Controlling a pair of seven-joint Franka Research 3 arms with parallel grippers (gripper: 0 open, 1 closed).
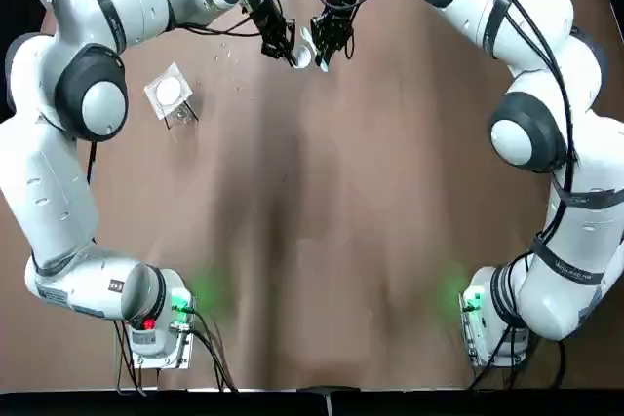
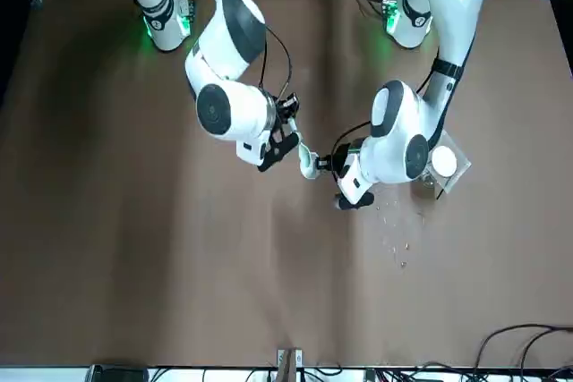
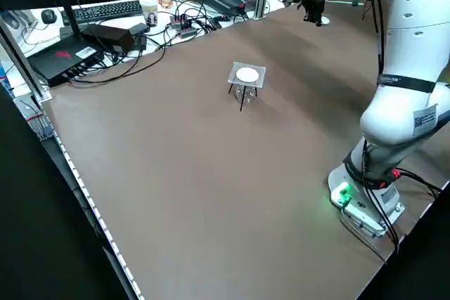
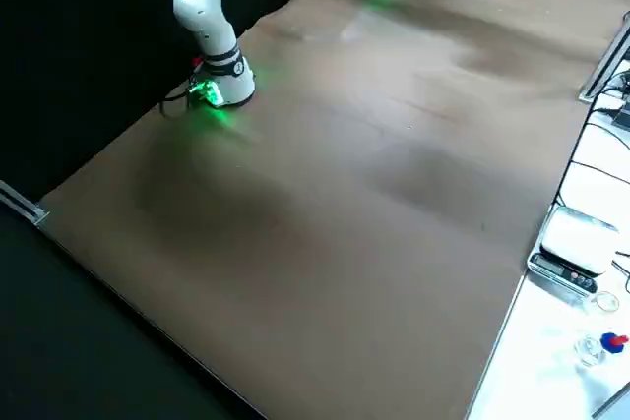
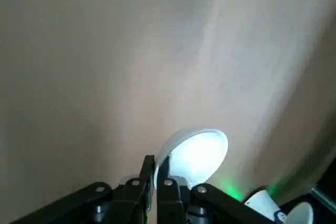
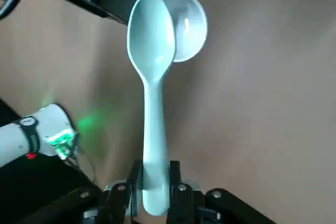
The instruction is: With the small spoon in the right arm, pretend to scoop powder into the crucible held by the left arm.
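My right gripper (image 6: 155, 181) is shut on the handle of a small pale-green spoon (image 6: 152, 72). The spoon's bowl lies over the mouth of a small white crucible (image 6: 188, 24). My left gripper (image 5: 156, 176) is shut on the rim of that crucible (image 5: 197, 153) and holds it above the brown table. From overhead, the left gripper (image 1: 279, 43) and the right gripper (image 1: 329, 44) face each other at the far middle of the table, with the crucible (image 1: 302, 55) between them. In the front view the spoon (image 2: 305, 162) meets the crucible just beside the left gripper (image 2: 347, 192).
A small clear stand with a white disc (image 1: 170, 93) sits on the table to the left of the grippers, also seen as the stand (image 2: 443, 164). Tiny specks (image 2: 395, 232) lie scattered near it. Cables and equipment (image 3: 105, 29) line the table's far edge.
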